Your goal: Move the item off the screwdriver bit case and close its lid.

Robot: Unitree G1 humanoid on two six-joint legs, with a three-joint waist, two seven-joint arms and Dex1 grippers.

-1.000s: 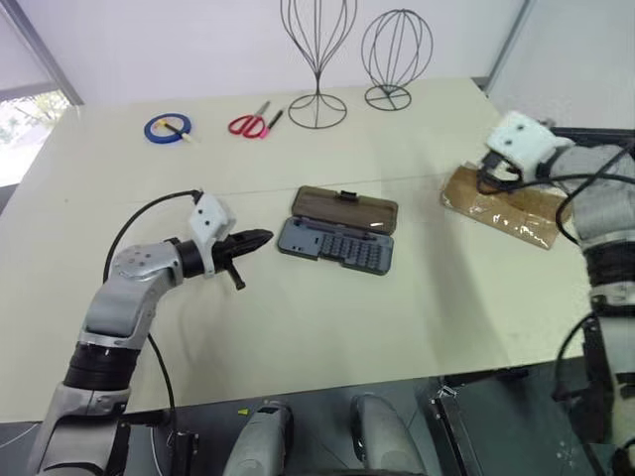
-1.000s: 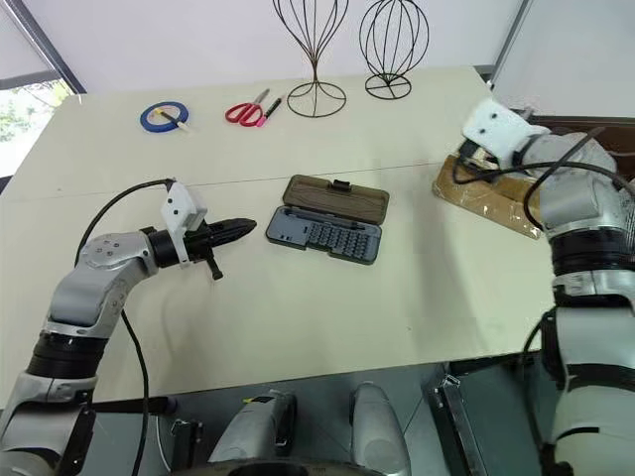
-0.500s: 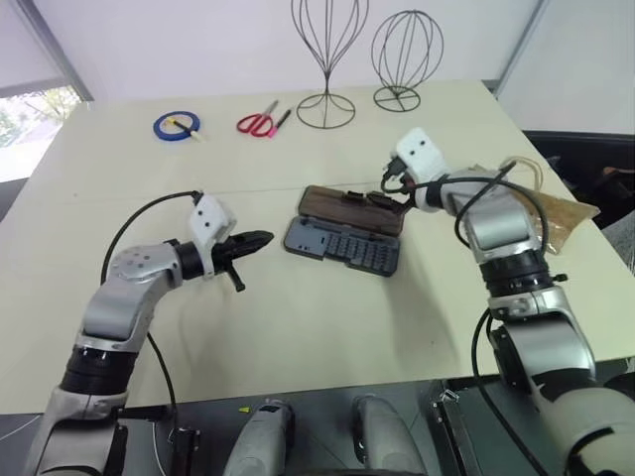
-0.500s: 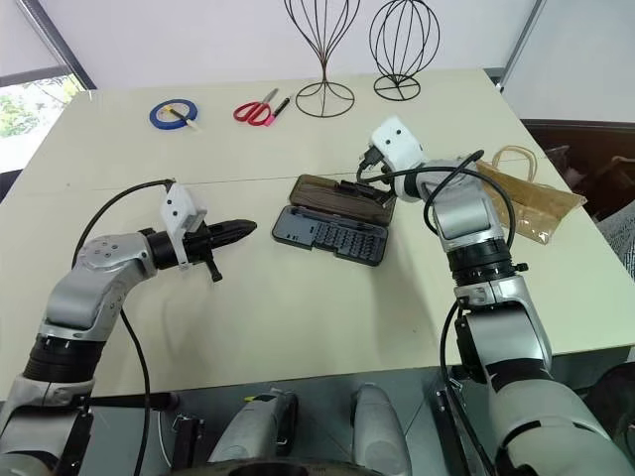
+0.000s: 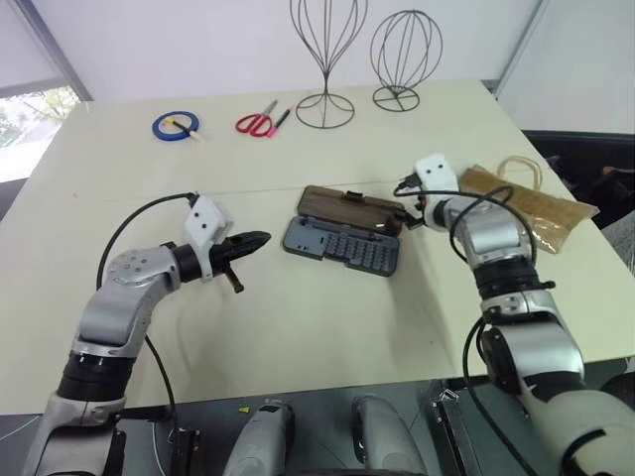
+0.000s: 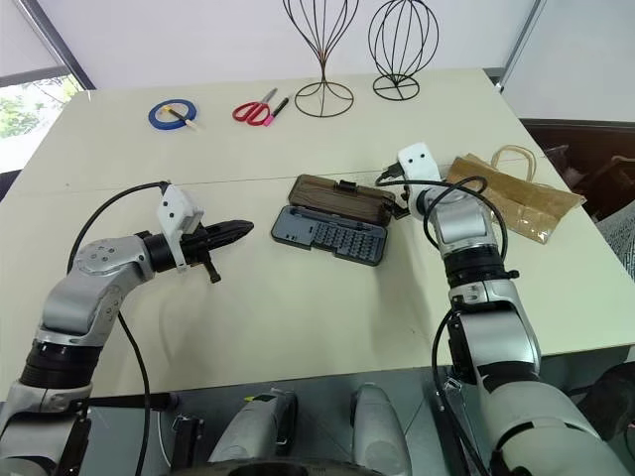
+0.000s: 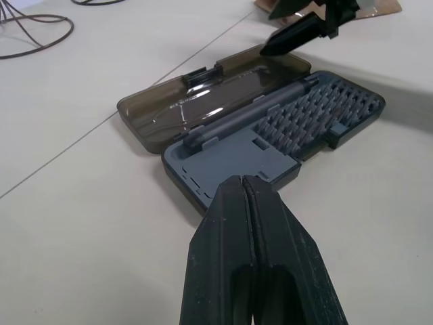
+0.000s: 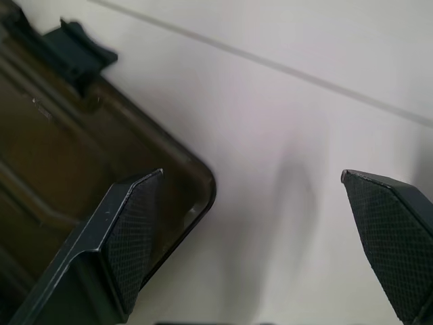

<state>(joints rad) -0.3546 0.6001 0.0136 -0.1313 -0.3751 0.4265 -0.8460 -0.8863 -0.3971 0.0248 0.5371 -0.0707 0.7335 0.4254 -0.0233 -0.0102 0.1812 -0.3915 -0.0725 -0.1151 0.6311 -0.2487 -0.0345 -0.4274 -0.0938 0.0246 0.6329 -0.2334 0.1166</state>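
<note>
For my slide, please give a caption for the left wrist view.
Shut left tool faces the open screwdriver bit case, lid flat behind.

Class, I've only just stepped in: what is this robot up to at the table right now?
The robot is working on a screwdriver bit case lying open on the table, its lid folded back flat. The brown paper bag lies apart from the case, near the table's right edge. The right pincer is open at the lid's right corner, gripping nothing. The left pincer is shut and empty, pointing at the case from its left. The lid is not yet closed.
</note>
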